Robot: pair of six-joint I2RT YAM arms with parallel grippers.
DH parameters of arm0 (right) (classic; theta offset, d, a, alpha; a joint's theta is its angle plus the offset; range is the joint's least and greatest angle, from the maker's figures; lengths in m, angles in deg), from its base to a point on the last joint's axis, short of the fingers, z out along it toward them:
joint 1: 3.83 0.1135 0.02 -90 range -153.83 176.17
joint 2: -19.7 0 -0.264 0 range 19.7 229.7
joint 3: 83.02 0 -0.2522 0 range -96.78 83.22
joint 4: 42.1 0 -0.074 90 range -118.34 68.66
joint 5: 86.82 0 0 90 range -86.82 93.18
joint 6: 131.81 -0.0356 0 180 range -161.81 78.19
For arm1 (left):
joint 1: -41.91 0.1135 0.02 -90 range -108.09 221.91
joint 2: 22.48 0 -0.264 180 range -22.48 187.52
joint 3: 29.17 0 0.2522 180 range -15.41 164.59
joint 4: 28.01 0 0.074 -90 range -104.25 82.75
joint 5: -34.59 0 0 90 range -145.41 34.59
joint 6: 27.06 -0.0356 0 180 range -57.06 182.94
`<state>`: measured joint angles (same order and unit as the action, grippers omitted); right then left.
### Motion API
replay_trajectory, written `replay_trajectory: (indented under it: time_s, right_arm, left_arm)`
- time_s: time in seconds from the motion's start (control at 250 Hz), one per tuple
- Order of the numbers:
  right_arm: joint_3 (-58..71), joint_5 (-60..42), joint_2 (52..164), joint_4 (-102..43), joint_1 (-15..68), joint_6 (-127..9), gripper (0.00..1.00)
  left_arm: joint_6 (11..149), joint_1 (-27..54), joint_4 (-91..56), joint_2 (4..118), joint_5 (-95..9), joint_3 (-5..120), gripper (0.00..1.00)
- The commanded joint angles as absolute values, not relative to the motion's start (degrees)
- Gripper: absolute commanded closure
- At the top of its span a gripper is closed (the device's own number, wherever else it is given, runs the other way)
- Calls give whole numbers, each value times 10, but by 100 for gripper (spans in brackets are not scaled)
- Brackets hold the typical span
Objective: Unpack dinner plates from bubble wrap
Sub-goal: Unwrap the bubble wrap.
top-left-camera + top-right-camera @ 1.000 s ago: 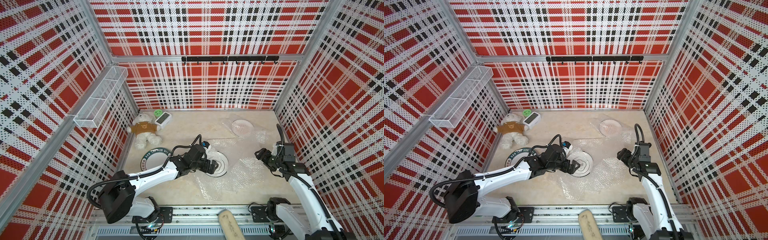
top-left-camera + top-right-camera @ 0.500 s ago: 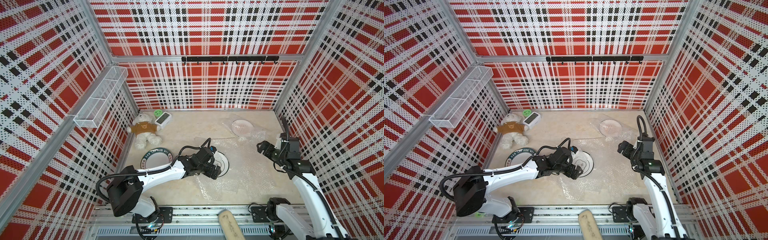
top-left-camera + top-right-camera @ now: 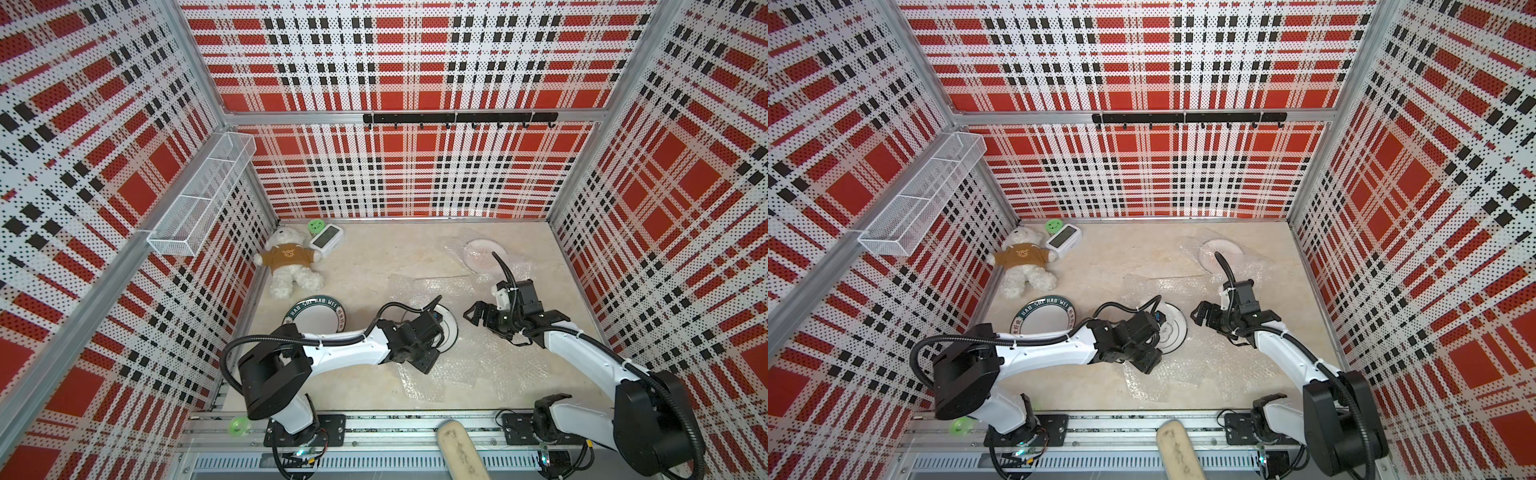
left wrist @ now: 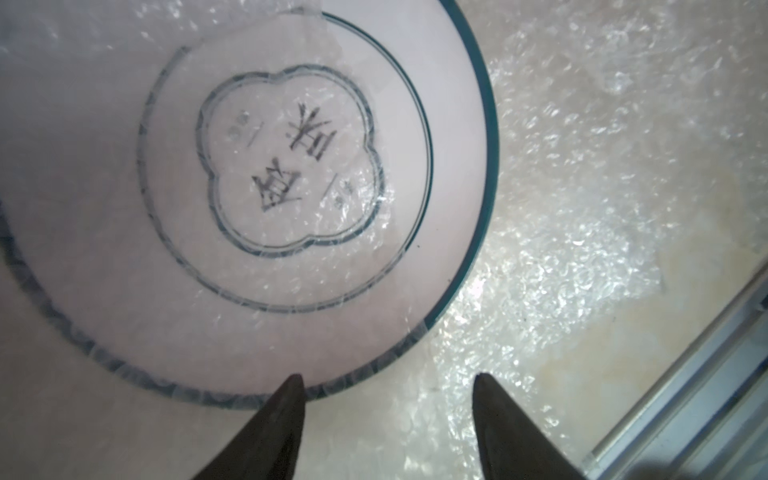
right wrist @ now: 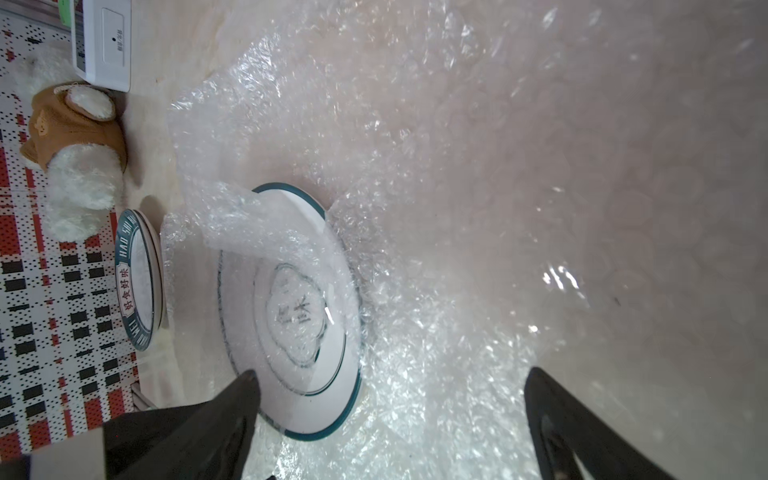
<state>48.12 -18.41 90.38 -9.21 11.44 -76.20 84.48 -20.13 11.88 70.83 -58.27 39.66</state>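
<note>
Bubble wrap [image 4: 582, 208] drapes the emblem plate [image 4: 453, 166], so your left gripper [image 4: 386, 379], spread astride its rim, could pinch both and drag it; right gripper [image 5: 392, 372] hangs spread beside it.

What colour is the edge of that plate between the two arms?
Dark teal, on a white plate; clearest in the left wrist view.

A white emblem plate [image 3: 449, 329] lies flat at frame centre on spread, crinkled bubble wrap [image 3: 478, 365], a flap draped over it. A bare lettered-rim plate [image 3: 314, 323] sits left; a pinkish plate [image 3: 484, 255] lies wrapped upper right.
</note>
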Motion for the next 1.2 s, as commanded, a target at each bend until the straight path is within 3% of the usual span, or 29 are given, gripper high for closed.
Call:
replay_trajectory:
  time_s: [0.0,0.56,0.896,1.196]
  right_arm:
    - [486,-205,913,-157,116,-775,0]
    - [470,-171,988,-183,112,-764,0]
    - [429,-174,999,-173,102,-759,0]
    - [429,-182,1002,-161,102,-753,0]
  left_arm:
    - [846,-215,141,734,-624,419,37]
    - [891,-241,187,758,-727,451,71]
    - [931,-243,200,725,-759,444,100]
    - [1012,-231,186,654,-792,402,100]
